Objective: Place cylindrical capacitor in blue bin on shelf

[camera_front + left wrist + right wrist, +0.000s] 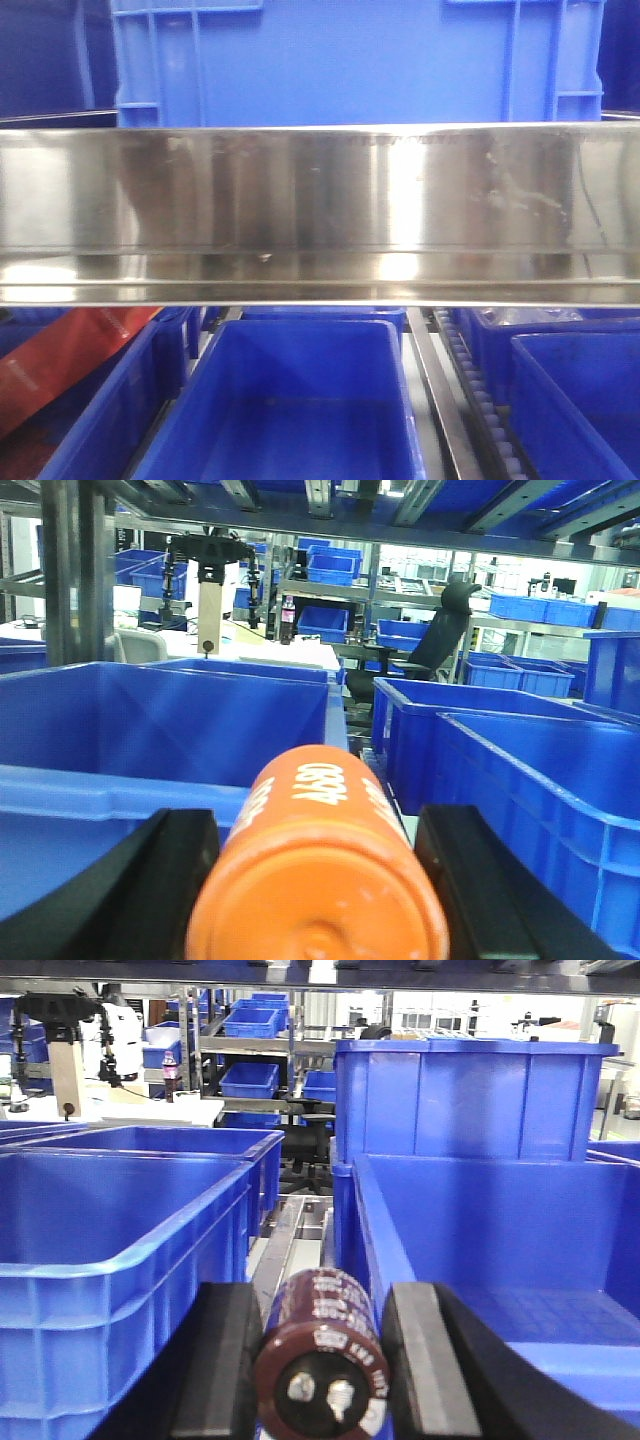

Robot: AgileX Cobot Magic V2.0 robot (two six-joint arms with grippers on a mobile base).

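In the right wrist view a dark brown cylindrical capacitor with two metal terminals lies lengthwise between the black fingers of my right gripper, which is shut on it. It hangs over the gap between a blue bin on the left and a blue bin on the right. My left gripper is shut on an orange cylinder printed "400V", beside the rim of a blue bin. The shelf's shiny steel front rail crosses the front view, where neither gripper shows.
Under the rail stand several blue bins, one in the middle, with a grey roller track to its right. A tall blue crate stands above the rail. Something red lies at the lower left. A taller blue crate rises behind the right bin.
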